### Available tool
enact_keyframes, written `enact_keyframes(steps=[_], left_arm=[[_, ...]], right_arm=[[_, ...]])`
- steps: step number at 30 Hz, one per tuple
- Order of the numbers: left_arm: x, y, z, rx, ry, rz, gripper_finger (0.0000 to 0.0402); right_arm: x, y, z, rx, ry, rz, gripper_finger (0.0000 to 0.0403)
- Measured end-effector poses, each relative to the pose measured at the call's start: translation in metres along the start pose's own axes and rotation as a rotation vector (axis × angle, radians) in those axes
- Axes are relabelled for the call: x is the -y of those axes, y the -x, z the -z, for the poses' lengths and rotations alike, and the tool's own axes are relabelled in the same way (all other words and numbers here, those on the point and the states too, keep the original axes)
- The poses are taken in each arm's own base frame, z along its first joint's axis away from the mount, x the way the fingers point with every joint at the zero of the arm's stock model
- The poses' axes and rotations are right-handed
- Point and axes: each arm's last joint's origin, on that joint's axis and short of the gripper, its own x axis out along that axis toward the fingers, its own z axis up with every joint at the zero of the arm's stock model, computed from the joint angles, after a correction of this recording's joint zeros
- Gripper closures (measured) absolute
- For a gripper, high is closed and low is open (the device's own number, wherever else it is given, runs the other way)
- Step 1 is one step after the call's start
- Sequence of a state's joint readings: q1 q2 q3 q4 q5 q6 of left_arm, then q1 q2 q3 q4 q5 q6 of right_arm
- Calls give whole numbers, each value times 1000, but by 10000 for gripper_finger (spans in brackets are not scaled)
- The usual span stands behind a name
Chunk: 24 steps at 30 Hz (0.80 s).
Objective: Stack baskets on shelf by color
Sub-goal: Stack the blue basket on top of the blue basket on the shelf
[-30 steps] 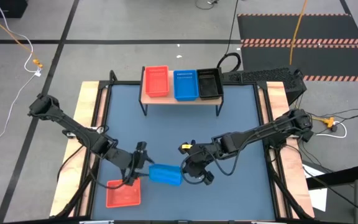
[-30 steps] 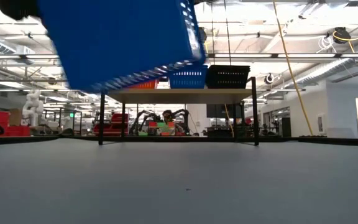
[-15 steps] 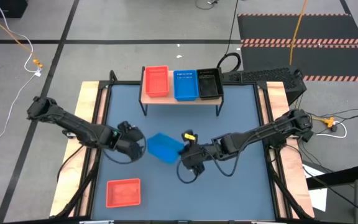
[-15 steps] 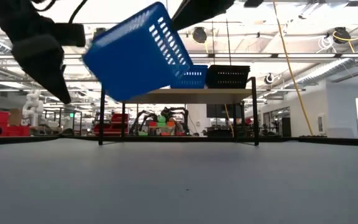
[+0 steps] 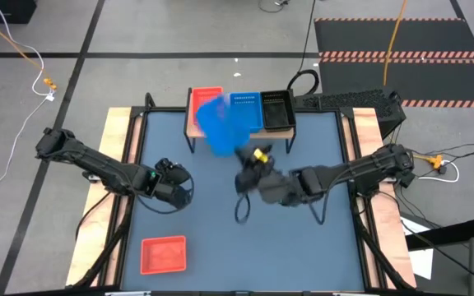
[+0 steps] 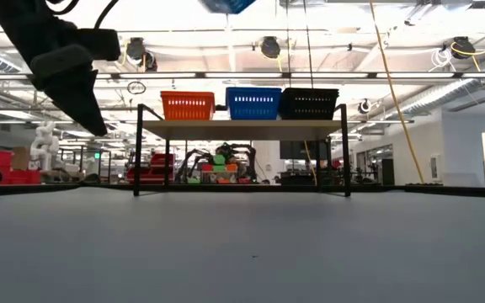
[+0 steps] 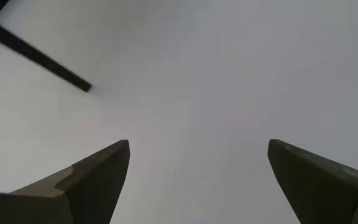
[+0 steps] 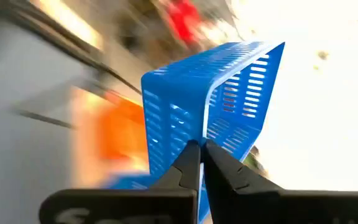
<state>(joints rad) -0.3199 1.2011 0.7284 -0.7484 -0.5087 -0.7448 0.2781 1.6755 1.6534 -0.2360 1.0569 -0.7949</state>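
While right fingers point(image 8: 202, 163) pinch blue basket's point(image 5: 218, 127) rim, apparently above shelf's point(image 5: 189, 127) edge.

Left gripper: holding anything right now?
No, the left gripper is open, and only bare table shows between its fingers.

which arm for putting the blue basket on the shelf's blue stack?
Right. Its hand is shut on the blue basket, already near the shelf. Left hand is open, empty, farther back.
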Motion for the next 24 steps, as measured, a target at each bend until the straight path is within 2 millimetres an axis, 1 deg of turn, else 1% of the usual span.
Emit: enact_keyframes(steps=[2, 4, 6, 9, 12, 15, 19, 22, 24], left_arm=[[1, 0, -1, 7, -1, 6, 18], [1, 0, -1, 8, -1, 7, 18], [1, 0, -1, 10, 0, 9, 18], [1, 0, -1, 13, 4, 12, 18], [1, 0, -1, 13, 13, 13, 18], [1, 0, -1, 13, 16, 12, 18], [1, 0, -1, 13, 17, 12, 18], [2, 0, -1, 11, 24, 11, 18], [2, 0, -1, 11, 24, 11, 18]], right_arm=[[17, -7, 0, -98, 23, 133, 402], [31, -17, 5, -198, 48, 226, 402], [38, -31, 13, -294, 86, 274, 402], [41, -50, 30, -383, 149, 272, 402], [39, -67, 43, -448, 188, 268, 402], [37, -78, 49, -481, 196, 271, 402], [23, -82, 48, -474, 183, 252, 402], [9, -82, 50, -429, 201, 163, 402], [5, -80, 51, -389, 167, 108, 402]])
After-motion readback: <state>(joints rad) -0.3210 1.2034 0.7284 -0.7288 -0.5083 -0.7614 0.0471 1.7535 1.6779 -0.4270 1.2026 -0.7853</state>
